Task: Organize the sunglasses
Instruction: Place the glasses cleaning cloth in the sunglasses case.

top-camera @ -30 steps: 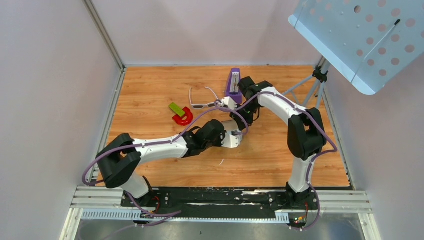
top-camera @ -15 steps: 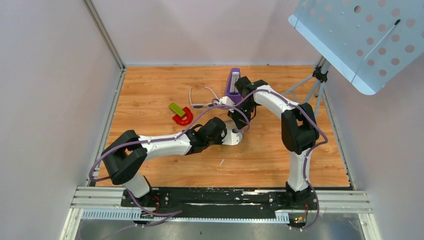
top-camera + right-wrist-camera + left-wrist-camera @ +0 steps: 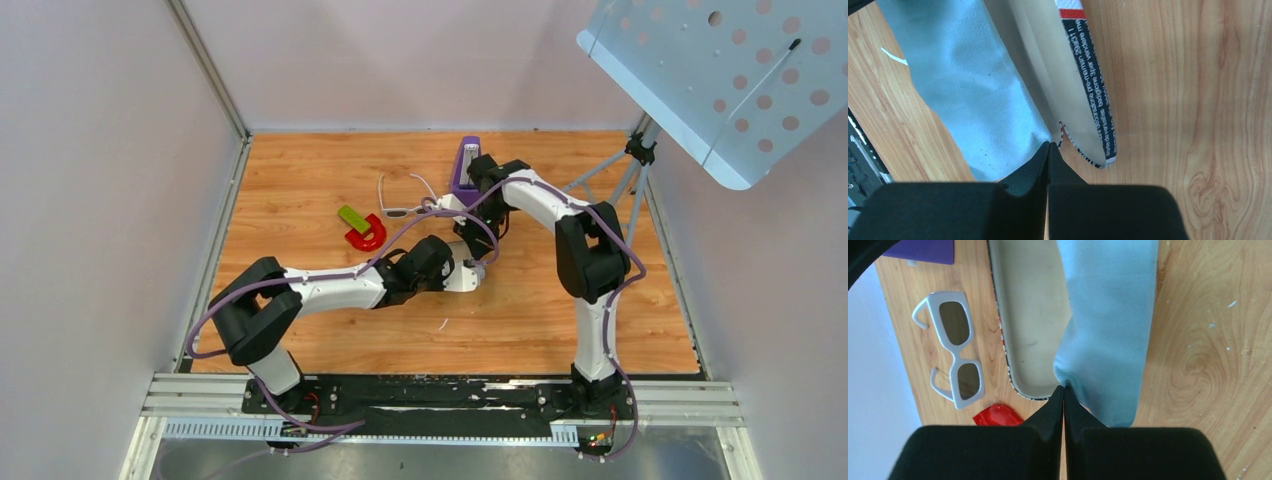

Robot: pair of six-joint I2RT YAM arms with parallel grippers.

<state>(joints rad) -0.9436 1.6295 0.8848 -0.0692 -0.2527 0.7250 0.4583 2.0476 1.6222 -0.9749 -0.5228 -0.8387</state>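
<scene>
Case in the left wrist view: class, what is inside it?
The case shows bare beige lining with nothing on it. The light blue cloth, pinched by the left gripper, hides its right side. The sunglasses lie outside it on the table.

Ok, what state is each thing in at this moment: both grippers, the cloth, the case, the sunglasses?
left gripper: shut on one end of the cloth.
right gripper: shut, apparently on the cloth's other end.
light blue square cloth: pinched and held over the case.
stars-and-stripes oblong case: open, beige lining showing, partly covered by the cloth.
white plastic-framed sunglasses: arms unfolded, lying on the table outside the case, untouched.
</scene>
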